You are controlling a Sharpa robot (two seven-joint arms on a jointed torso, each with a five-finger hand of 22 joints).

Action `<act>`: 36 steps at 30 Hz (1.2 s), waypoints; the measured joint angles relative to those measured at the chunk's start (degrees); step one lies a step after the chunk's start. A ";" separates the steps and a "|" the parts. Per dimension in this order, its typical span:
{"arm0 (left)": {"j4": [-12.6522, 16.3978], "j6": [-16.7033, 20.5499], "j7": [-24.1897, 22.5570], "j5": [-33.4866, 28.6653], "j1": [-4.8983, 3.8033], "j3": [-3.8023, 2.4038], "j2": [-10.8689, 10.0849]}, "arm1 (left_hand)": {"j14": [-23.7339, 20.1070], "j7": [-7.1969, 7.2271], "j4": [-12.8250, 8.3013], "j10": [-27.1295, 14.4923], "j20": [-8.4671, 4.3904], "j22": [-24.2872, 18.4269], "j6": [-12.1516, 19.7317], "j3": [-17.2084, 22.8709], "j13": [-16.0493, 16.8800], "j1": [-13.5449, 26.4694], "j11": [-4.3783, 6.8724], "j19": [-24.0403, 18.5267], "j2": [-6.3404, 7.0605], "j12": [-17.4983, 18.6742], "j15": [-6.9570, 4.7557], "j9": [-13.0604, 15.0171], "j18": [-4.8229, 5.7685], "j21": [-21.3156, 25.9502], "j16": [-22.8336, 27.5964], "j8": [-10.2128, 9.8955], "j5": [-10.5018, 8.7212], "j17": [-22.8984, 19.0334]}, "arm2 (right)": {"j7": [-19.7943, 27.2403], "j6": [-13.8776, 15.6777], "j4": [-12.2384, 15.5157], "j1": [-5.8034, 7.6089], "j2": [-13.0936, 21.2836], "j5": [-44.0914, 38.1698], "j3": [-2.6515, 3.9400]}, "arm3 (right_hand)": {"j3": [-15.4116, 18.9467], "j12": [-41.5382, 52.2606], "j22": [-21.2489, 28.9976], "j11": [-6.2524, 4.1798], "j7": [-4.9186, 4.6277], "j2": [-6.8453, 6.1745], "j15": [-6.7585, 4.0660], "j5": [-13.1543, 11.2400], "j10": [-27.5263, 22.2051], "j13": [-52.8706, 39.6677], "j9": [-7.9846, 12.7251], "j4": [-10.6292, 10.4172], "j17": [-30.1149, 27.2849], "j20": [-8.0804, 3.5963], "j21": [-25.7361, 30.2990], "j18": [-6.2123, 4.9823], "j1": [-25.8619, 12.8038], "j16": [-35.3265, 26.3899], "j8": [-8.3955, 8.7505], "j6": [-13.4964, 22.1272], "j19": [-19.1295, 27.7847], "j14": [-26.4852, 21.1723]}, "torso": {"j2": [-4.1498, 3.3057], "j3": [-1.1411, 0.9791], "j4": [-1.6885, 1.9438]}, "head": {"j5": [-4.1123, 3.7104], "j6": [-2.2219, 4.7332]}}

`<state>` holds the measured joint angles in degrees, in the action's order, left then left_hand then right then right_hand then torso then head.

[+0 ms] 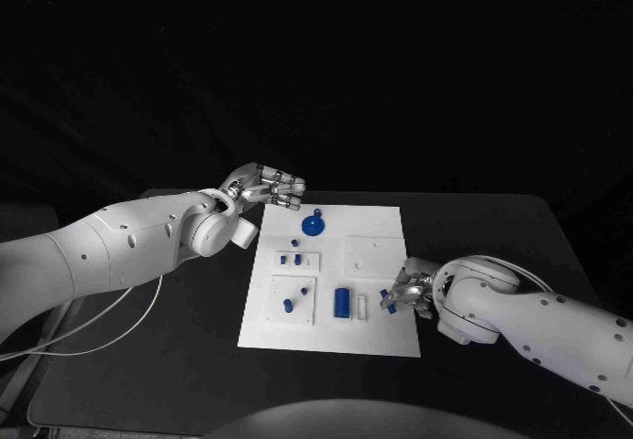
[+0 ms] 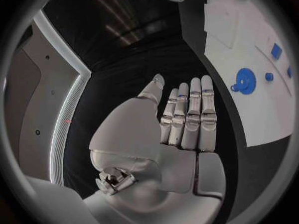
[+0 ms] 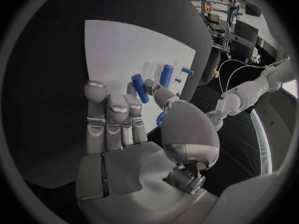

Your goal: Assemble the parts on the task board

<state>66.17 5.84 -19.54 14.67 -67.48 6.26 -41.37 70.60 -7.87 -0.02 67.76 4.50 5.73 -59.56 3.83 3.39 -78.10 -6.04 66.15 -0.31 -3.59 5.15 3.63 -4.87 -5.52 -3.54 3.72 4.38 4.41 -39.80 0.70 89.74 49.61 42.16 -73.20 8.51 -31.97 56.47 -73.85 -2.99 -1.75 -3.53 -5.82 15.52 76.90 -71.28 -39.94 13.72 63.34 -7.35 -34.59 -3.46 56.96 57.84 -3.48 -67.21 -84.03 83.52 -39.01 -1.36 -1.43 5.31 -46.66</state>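
Right wrist view is showing the right robot hand [image 3: 134,117] pinching a small blue rod [image 3: 140,88] between thumb and finger, just over the near edge of the white task board [image 3: 118,45]. Beyond its fingertips a blue cylinder [image 3: 166,75] is lying beside a pale block. Across the board, the left robot hand [image 2: 184,119] is hovering over the black tabletop [image 1: 158,366] with flat, straight fingers, gripping nothing, just off the board's far corner, with the round blue disc [image 1: 313,224] lying near it
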 measured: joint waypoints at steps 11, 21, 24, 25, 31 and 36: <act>0.08 0.00 0.00 0.08 -0.01 0.00 0.16 | 0.00 0.00 0.00 -0.21 0.00 -0.05 0.00 0.00 0.00 0.00 -0.21 0.00 0.00 0.00 0.00 0.00 0.00 0.00 0.00 0.00 0.00 -0.01 | 0.47 0.39 -4.08 -0.46 -4.83 0.56 -0.94 | 1.08 0.00 0.11 0.00 0.33 0.30 0.00 -1.76 0.00 0.00 0.00 1.13 -0.07 0.00 0.22 -0.01 0.30 0.00 0.04 -0.34 0.00 0.00 | -0.01 -0.01 0.04 | -0.04 0.06; 0.11 0.00 -0.02 0.11 -0.01 0.00 0.18 | 0.00 0.00 0.00 -0.21 0.00 -0.04 0.00 0.00 0.00 0.23 -0.21 0.00 -0.23 0.00 0.00 0.00 0.00 0.00 0.00 0.00 0.00 -0.01 | 0.93 0.93 -6.51 -0.67 -6.91 0.57 -1.43 | 4.07 0.00 0.41 0.00 0.86 1.59 0.05 -2.88 0.01 -0.01 0.09 -0.44 -0.07 0.00 0.22 0.00 1.59 0.00 -0.01 -0.88 0.00 -0.05 | -0.01 -0.01 0.02 | 0.14 -0.09; 0.13 -0.01 -0.02 0.11 0.00 0.00 0.18 | 0.00 0.00 0.00 -0.21 0.00 -0.04 0.00 0.00 0.00 0.23 -0.21 0.00 -0.23 0.00 0.00 0.00 0.00 0.00 0.00 0.00 0.00 -0.01 | 1.05 0.98 -6.77 -0.68 -7.14 0.56 -1.46 | 4.15 0.00 0.42 0.00 0.86 1.59 0.08 -3.67 0.01 -0.01 0.88 -0.52 -0.07 0.00 0.22 0.00 1.59 0.00 -0.01 -0.89 0.00 -0.08 | -0.01 -0.03 0.01 | 0.19 -0.11; 0.14 -0.01 -0.02 0.11 0.00 0.00 0.18 | 0.00 0.00 0.00 -0.21 0.00 -0.04 0.00 0.00 0.00 0.23 -0.21 0.00 -0.23 0.00 0.00 0.00 0.00 0.00 0.00 0.00 0.00 -0.01 | 1.10 1.00 -6.83 -0.68 -7.22 0.56 -1.46 | 4.41 0.00 0.42 0.00 0.96 1.59 0.08 -3.78 0.01 -0.01 0.97 -0.77 -0.07 0.00 0.22 0.00 1.60 0.00 -0.01 -0.99 0.00 -0.08 | -0.01 -0.03 0.01 | 0.20 -0.12; 0.14 -0.04 -0.02 0.13 0.00 0.00 0.18 | 0.00 0.00 0.00 -0.21 0.00 -0.09 0.00 0.00 0.00 0.23 -0.21 0.00 -0.23 0.00 0.00 0.00 0.00 0.00 0.00 0.00 0.00 -0.02 | 1.37 1.02 -6.94 -0.68 -7.54 0.56 -1.50 | 5.55 0.21 0.49 0.00 1.22 1.96 -0.11 -4.20 0.02 -0.12 1.90 -1.62 -0.07 0.00 0.22 0.00 1.97 0.01 -0.01 -1.31 0.00 0.11 | 0.00 -0.03 -0.05 | 0.32 -0.22; 0.14 -0.06 0.00 0.14 0.00 0.00 0.18 | 0.00 0.00 0.00 -0.21 0.00 -0.09 0.00 0.00 0.00 0.23 -0.21 0.00 -0.23 0.00 0.00 0.00 0.00 0.00 0.00 0.00 0.00 -0.02 | 1.51 0.98 -6.87 -0.70 -7.63 0.56 -1.54 | 6.28 0.23 0.55 -0.01 1.22 2.40 -0.11 -4.21 0.02 -0.12 2.41 -1.87 -0.06 0.00 0.22 0.00 2.41 0.01 0.01 -1.31 0.00 0.12 | 0.01 -0.04 -0.03 | 0.41 -0.31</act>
<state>66.32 5.79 -19.54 14.81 -67.48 6.26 -41.19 70.60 -7.87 -0.02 67.55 4.50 5.64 -59.56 3.83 3.39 -77.87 -6.25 66.15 -0.54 -3.59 5.15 3.63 -4.87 -5.52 -3.54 3.72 4.38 4.39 -38.29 1.68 82.87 48.91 34.53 -72.64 6.98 -25.68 56.70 -73.30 -2.99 -0.54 -1.13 -5.93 11.31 76.92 -71.40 -37.53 11.85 63.28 -7.35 -34.37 -3.46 59.36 57.85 -3.47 -68.52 -84.03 83.64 -39.01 -1.41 -1.46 5.71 -46.97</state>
